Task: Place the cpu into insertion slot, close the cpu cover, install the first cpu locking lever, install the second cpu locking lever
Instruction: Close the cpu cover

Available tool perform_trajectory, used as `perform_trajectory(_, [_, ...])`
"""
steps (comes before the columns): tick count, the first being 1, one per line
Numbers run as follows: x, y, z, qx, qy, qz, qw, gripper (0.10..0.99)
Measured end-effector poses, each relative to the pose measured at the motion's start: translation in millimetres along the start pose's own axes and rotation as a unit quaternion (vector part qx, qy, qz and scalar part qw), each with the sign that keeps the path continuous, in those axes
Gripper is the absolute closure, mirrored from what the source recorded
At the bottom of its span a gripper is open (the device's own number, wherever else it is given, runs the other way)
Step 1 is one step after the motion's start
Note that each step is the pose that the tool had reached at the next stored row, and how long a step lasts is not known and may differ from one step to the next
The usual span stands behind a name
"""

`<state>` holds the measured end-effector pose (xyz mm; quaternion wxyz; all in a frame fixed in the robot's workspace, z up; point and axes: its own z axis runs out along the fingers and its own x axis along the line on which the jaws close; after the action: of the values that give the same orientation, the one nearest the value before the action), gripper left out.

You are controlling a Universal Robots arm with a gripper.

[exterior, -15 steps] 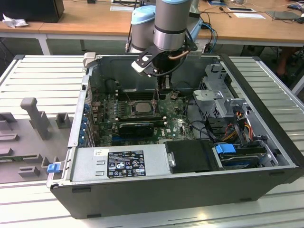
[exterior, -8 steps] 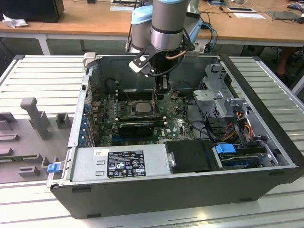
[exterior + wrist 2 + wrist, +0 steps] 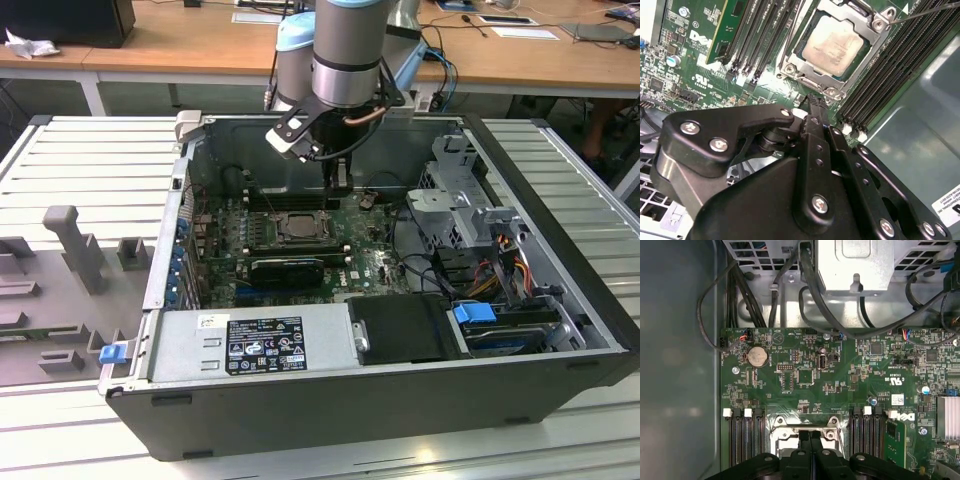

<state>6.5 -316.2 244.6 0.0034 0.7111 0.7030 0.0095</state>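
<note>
Black linkage of the hand (image 3: 812,100) sits right up against the lens in the second wrist view. Its fingers are pressed together with nothing between them, and it's the same story in the first wrist view. The tips hang at the socket's near edge; touching or not, I can't tell.

Past them the cpu (image 3: 836,46) is lying flat in the insertion slot (image 3: 298,226), inside the open case (image 3: 400,400) on the slatted counter (image 3: 80,160). The cpu cover (image 3: 807,80) looks folded down around it, with the silver top showing through the window.

Handling-wise, I'd guess the chip is light, stiff and easy to wreck, so edges only, never the underside. The cover looks like thin, springy sheet metal, best pushed at its free edge.

Hard bits: a thin wire rod (image 3: 927,11) runs off frame past the memory slots (image 3: 880,85) — probably a locking lever. Whether either lever is hooked I can't tell, and the hand blocks the socket's near side.
</note>
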Motion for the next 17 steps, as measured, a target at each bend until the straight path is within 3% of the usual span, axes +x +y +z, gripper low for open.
perform_trajectory(17, [-0.1, -4.9, 0.0, 0.0, 0.0, 0.0, 1.0, 0.98])
